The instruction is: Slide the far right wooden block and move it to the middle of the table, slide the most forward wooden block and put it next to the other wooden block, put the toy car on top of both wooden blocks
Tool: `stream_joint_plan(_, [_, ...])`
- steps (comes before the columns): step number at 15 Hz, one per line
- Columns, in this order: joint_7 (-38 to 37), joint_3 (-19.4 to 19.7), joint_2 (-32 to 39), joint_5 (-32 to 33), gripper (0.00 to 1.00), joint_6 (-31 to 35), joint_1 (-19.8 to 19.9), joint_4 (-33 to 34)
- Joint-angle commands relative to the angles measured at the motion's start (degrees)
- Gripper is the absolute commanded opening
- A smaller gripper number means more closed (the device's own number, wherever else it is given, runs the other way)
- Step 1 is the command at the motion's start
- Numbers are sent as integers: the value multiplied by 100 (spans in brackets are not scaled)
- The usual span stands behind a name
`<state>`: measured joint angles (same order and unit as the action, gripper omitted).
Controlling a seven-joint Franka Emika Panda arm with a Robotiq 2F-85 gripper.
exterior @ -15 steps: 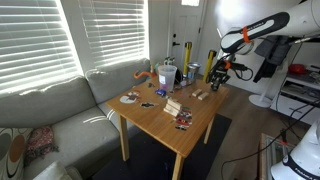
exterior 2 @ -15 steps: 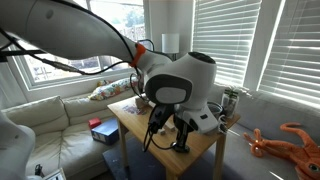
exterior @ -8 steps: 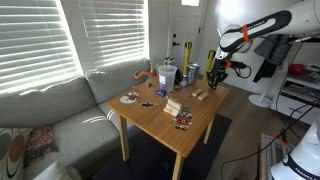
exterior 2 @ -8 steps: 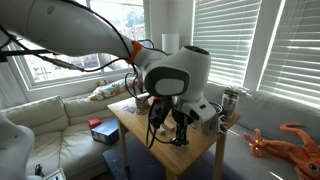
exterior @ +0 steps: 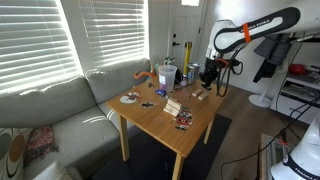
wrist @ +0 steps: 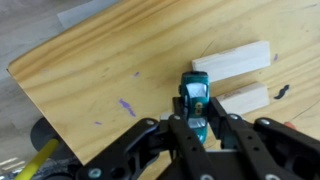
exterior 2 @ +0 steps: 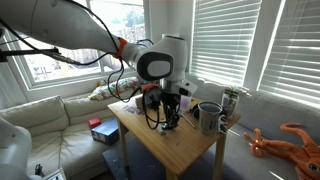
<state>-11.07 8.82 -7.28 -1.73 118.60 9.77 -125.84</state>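
Both jaws of the black gripper (wrist: 196, 122) pinch a small teal toy car (wrist: 196, 95), held just beside two pale rectangular wooden blocks (wrist: 236, 58) on the square light-wood table (wrist: 90, 70); released off-centre, it would likely roll off or tip between them

Grey sofa (exterior: 50, 105), closed window blinds (exterior: 105, 35), orange toy (exterior 2: 292, 140), perhaps an octopus
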Motion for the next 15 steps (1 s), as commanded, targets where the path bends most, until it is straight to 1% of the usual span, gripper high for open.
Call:
stream_joint_plan(1, [325,-161,-73,77,7,-117,-182,16])
stream_joint_plan(7, [671,-307,108,-1,7,-121,-378,117])
stream_joint_plan(15, [911,-296,242,-69,7,-110,-386,132])
